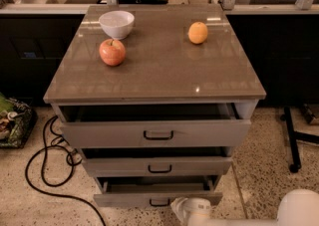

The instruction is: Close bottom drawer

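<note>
The bottom drawer (124, 199) is the lowest and narrowest grey drawer of the cabinet. It stands pulled out, with its small black loop handle (159, 203) at the front. My gripper (185, 209) is a white piece at the bottom edge of the view, just right of that handle and against the drawer's front. My white arm (299, 209) runs off to the lower right. The middle drawer (157, 166) and the top drawer (157, 133) above also stand open.
On the cabinet top (164, 65) are a white bowl (116, 23), a red apple (112, 52) and an orange (198, 32). A black cable (45, 170) loops on the floor at the left. A black stand leg (291, 143) is at the right.
</note>
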Controlling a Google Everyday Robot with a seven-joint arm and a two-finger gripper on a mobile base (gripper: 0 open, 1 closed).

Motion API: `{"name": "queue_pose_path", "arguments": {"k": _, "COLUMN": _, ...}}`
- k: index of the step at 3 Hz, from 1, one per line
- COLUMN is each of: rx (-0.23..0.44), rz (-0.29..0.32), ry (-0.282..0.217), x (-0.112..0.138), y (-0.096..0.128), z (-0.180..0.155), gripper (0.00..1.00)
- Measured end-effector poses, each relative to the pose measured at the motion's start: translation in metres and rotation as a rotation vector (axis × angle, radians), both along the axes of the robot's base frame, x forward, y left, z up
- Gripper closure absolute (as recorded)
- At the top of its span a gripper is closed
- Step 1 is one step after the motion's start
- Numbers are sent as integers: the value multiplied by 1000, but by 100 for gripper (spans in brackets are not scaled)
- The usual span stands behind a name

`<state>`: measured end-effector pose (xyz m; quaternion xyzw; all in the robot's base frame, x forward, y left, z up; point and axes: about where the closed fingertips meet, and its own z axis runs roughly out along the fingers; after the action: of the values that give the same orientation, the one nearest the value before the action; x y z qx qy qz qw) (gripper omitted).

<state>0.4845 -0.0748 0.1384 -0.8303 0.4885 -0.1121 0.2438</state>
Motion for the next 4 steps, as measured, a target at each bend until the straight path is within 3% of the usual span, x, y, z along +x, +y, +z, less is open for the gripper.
{"name": "queue_pose_path", "arguments": {"k": 1, "rx": -9, "rz": 7, "ry": -40, "x": 16, "y": 2, "z": 5, "gripper": 100}}
{"name": "queue_pose_path", "arguments": {"k": 4, "rx": -15, "rz": 9, "ry": -62, "x": 20, "y": 3, "z": 8, "gripper": 100}}
